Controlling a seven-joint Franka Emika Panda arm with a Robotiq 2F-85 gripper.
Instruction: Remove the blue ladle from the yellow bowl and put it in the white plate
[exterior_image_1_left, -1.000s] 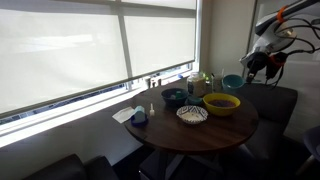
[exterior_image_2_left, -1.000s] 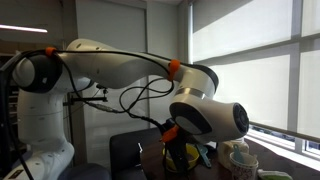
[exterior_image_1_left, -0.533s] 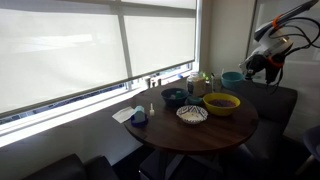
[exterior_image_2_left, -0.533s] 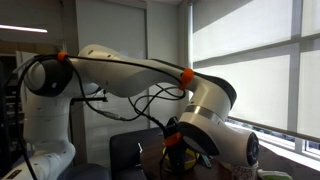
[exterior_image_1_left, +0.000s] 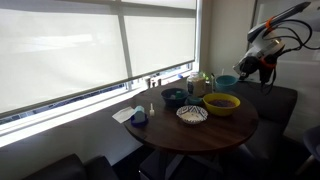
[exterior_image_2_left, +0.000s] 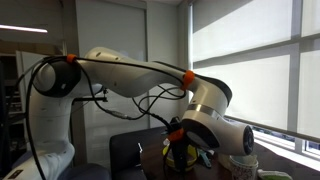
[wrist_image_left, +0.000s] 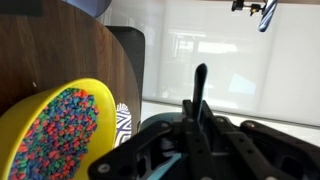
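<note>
Round wooden table (exterior_image_1_left: 170, 132), wide yellow bowl (exterior_image_1_left: 221, 103)

Yellow bowl (wrist_image_left: 20, 112), multicoloured speckles inside; white plate (exterior_image_1_left: 191, 114), dark pattern; dark brown table (exterior_image_1_left: 215, 130)

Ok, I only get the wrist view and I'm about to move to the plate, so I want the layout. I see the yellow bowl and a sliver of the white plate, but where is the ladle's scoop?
Observer: The blue ladle is in the air, its scoop higher than the rim of the yellow bowl and out of it.
Operator: And the whole plate?
Observer: The white plate lies beside that bowl on the round table, on the side away from the arm.
Operator: Anything close to it?
Observer: A dark teal bowl stands just beyond the plate, toward the window.
</note>
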